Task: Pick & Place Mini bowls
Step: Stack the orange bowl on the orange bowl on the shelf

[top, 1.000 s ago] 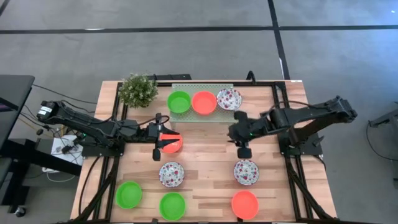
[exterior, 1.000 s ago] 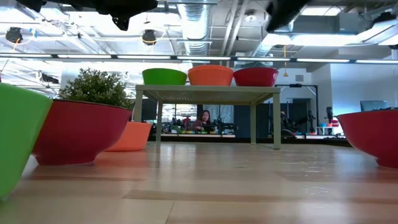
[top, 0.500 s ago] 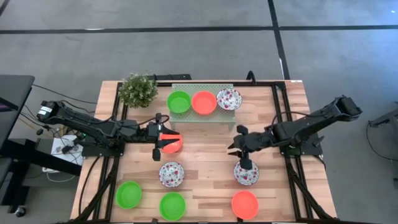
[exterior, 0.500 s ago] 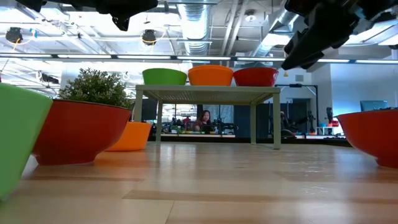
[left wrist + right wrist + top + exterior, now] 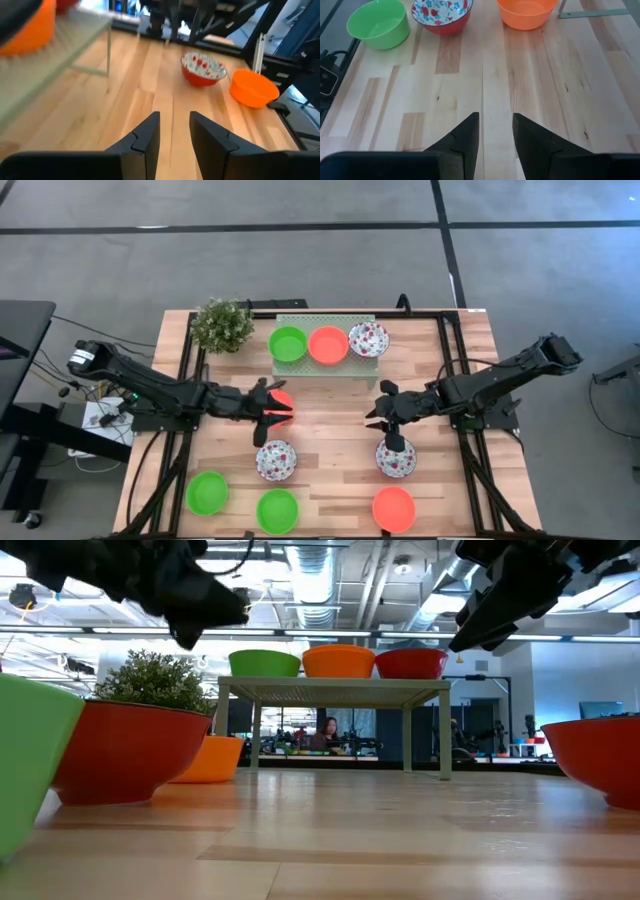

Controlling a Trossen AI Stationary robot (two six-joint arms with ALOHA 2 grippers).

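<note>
Between pick-ups: no bowl in either gripper.

Left gripper: parted a little and empty, hanging in front of the stand, right at the orange bowl that sits on the table before the stand's left end. Cannot tell from above whether the fingers touch the rim.

Right gripper: also parted and empty, in front of the stand's right end, just short of the flowered bowl that lies farther out from the stand.

On the stand already: a green bowl, a second orange bowl and a flowered one, side by side in a row. Off the stand, farther toward the front: another flowered bowl, two green bowls and one more orange bowl.

Likely step: approach to the next pick, probably the orange bowl for the left and the near flowered bowl for the right.

Next move, as a judgement: lower over one wall of the bowl, one finger inside and one outside, pinch the rim, lift clear, then carry toward the stand. Little free room left on top, so careful choice of spot needed, perhaps stacking into a bowl of the same kind.
</note>
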